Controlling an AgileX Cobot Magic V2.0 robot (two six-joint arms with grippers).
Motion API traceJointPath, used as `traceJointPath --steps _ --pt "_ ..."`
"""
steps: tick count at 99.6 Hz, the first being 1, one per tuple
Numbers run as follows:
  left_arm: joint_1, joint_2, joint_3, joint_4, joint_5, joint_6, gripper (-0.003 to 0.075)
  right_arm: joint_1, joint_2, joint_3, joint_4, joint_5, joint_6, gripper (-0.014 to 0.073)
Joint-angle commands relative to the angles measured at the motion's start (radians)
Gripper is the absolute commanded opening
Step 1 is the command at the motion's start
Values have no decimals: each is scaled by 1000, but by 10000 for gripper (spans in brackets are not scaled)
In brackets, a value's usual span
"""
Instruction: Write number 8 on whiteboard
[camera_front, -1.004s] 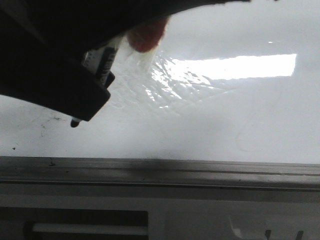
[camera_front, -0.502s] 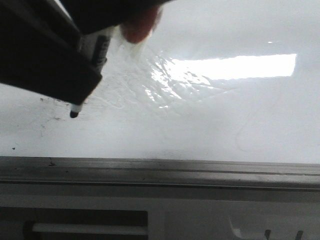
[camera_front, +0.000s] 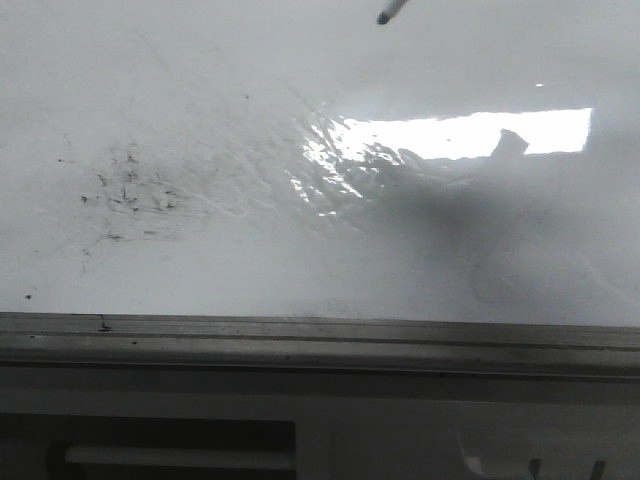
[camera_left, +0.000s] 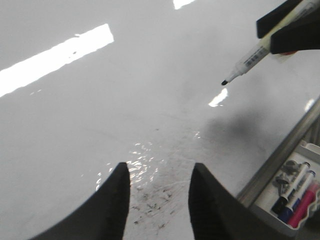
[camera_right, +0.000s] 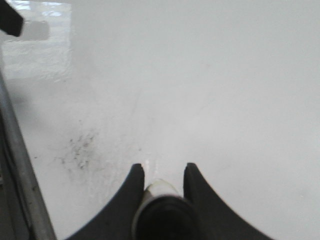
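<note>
Glossy whiteboard (camera_front: 300, 260) fills the scene, black specks (camera_front: 130, 190) at its left, no drawn 8 visible. Left fingers (camera_left: 159, 200) hang spread and empty above those specks. Right fingers (camera_right: 163, 177) clamp a marker (camera_left: 250, 60), tip raised off the board.

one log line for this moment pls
right gripper: holds marker, tip off whiteboard | left gripper: open | no 8, only specks

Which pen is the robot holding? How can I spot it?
Find the big shiny whiteboard. Up above it, the right claw grips one pen, its black tip pointing down at the board. The other pens lie in a tray past the board's edge, so it is the only one in the air.
</note>
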Motion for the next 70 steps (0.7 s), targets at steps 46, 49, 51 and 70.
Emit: traceJointPath --steps 46,49,51,70 --pt "19 -28 56 -161 -84 -15 -20 -133 89 -23 -13 -100 -50 -43" --pt "19 -28 56 -161 -84 -15 -20 -143 91 -23 -13 -91 -50 -43" --pt "19 -28 56 -161 -84 -15 -20 -149 95 -23 -13 -85 -50 -43" --pt "19 -28 56 -161 -84 -15 -20 -154 130 -23 -13 -69 -50 -43"
